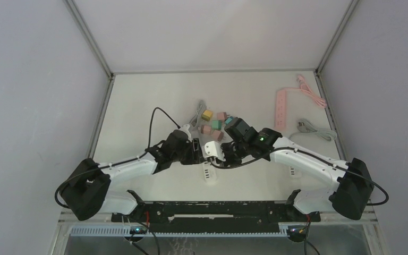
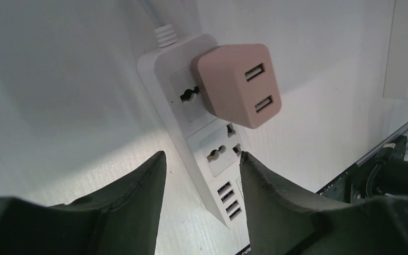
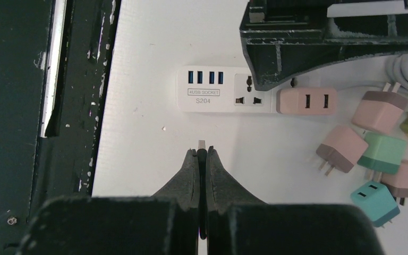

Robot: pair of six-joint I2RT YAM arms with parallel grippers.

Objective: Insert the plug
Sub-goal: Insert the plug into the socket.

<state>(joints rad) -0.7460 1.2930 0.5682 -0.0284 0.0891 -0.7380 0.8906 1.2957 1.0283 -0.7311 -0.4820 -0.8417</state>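
A white power strip (image 2: 212, 154) (image 3: 220, 95) (image 1: 210, 173) lies on the table, with a pink adapter (image 2: 239, 85) (image 3: 305, 101) seated in its far socket. One socket and a row of USB ports (image 3: 204, 77) are free. My left gripper (image 2: 202, 159) (image 1: 200, 153) hangs open over the strip, a finger on each side of it. My right gripper (image 3: 201, 149) (image 1: 224, 156) is shut and empty. Its tip points at the strip's USB end from a short way off.
Several loose coloured adapters (image 3: 382, 154) (image 1: 215, 125) lie beside the strip. A pink power strip (image 1: 280, 108) and a grey cable (image 1: 313, 130) sit at the far right. Another white strip (image 2: 406, 53) shows nearby. The black rail (image 3: 48, 106) runs along the near edge.
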